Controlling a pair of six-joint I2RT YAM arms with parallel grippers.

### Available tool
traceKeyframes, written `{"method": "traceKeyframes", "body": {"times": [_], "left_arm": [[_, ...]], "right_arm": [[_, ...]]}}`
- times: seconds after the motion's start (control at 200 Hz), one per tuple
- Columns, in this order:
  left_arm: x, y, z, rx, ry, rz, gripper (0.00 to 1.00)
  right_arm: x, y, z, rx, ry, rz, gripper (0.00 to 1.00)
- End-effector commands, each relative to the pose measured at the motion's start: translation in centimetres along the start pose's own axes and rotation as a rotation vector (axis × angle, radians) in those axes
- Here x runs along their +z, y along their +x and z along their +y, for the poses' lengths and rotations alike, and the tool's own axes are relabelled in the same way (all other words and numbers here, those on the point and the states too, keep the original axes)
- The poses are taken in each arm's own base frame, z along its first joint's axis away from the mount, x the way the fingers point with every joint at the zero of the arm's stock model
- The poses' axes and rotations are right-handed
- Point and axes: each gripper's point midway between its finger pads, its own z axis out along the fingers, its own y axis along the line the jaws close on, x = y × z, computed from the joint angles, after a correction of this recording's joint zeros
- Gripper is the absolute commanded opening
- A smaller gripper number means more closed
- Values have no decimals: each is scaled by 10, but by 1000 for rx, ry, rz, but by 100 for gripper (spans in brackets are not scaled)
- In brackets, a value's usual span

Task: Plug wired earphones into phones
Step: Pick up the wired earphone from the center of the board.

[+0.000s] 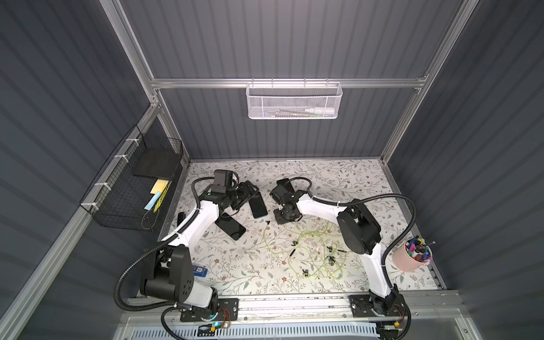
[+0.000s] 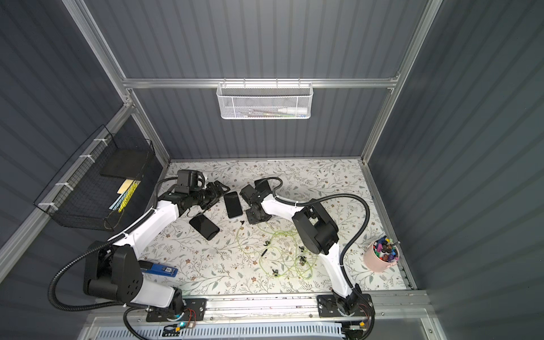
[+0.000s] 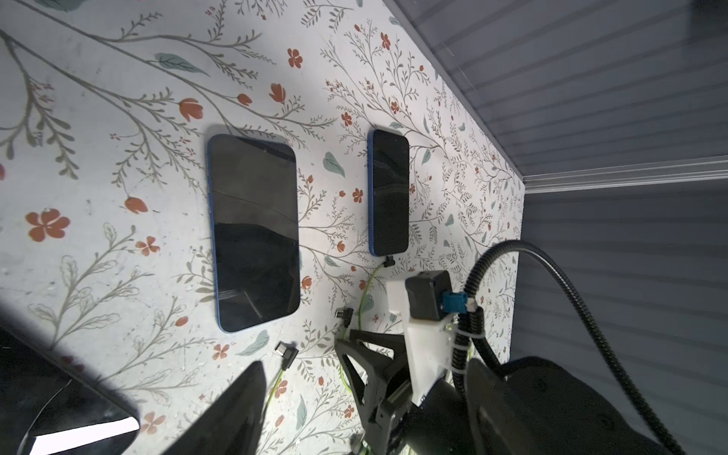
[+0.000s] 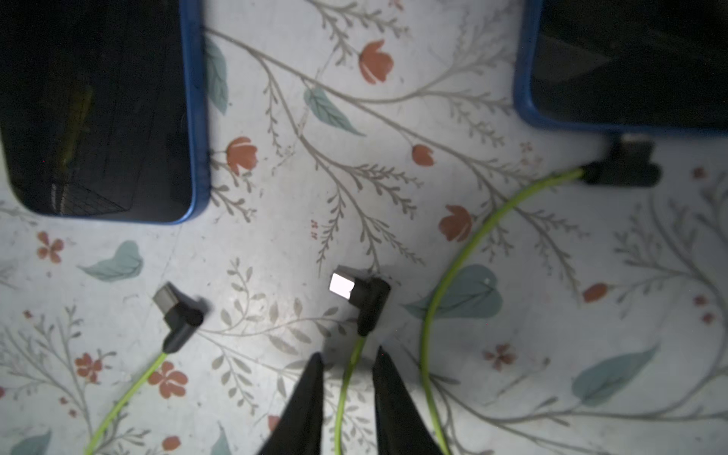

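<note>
Three phones lie on the floral table: one by my left forearm, a middle one, and a far one with a black plug at its end. Two loose plugs lie before the phones. My right gripper stands narrowly open, its fingertips astride the green cord just behind the second plug. My left gripper hovers open over the middle phone's far end, holding nothing. The earphones' tangle lies near the right arm.
A pink cup of markers stands at the right edge. A blue device lies by the left arm's base. A black wire basket hangs on the left wall and a white mesh basket on the back rail.
</note>
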Motion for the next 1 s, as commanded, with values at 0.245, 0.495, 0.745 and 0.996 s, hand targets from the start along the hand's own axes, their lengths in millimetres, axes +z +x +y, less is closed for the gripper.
{"method": "traceKeyframes", "body": {"times": [0.245, 0.495, 0.745, 0.996], "left_arm": [[18, 34, 7, -88, 119, 94, 76], [53, 77, -4, -68, 226, 172, 68], [77, 98, -24, -9, 313, 237, 55], [83, 106, -41, -22, 410, 267, 39]], "right_arm": [[-6, 34, -2, -19, 26, 155, 0], [-50, 14, -1, 81, -181, 59, 0], [-93, 16, -16, 207, -383, 21, 0], [-108, 16, -17, 228, -477, 11, 0]]}}
